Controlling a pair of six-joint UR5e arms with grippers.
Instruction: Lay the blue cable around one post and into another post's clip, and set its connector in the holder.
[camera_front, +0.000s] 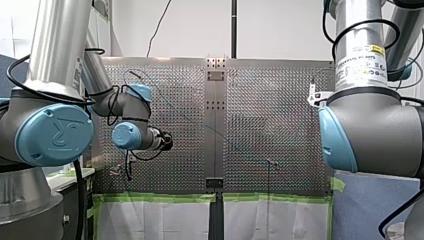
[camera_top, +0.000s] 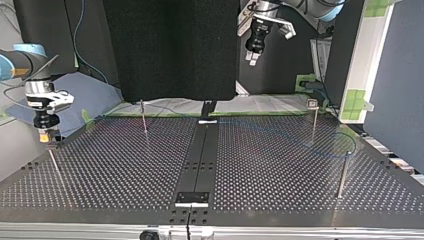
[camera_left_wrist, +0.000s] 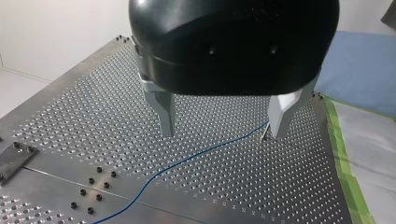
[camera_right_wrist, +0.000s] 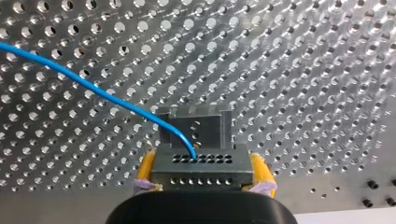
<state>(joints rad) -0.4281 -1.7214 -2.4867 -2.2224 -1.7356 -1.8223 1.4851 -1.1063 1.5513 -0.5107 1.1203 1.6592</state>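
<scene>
In the right wrist view my right gripper (camera_right_wrist: 201, 161) is shut, its yellow pads (camera_right_wrist: 146, 169) clamping the grey perforated connector (camera_right_wrist: 201, 172). The blue cable (camera_right_wrist: 93, 88) leaves the connector's top and curves away over the plate. A grey holder bracket (camera_right_wrist: 208, 123) stands just ahead of the connector. In the top view my right gripper (camera_top: 48, 135) hangs low at the left, over a thin post (camera_top: 55, 167). My left gripper (camera_left_wrist: 219, 133) is open above the plate, and the blue cable (camera_left_wrist: 187, 161) lies beneath it, reaching a post (camera_left_wrist: 265, 136) beside one finger. My left gripper (camera_top: 251, 60) is raised at the back.
Three more thin posts (camera_top: 144, 117) (camera_top: 313, 120) (camera_top: 344, 172) stand on the perforated table (camera_top: 125, 170). A dark centre strip (camera_top: 200, 160) splits the table. Green tape (camera_front: 160, 197) edges its near side in the left wrist view, with blue cloth (camera_left_wrist: 359, 70) beyond.
</scene>
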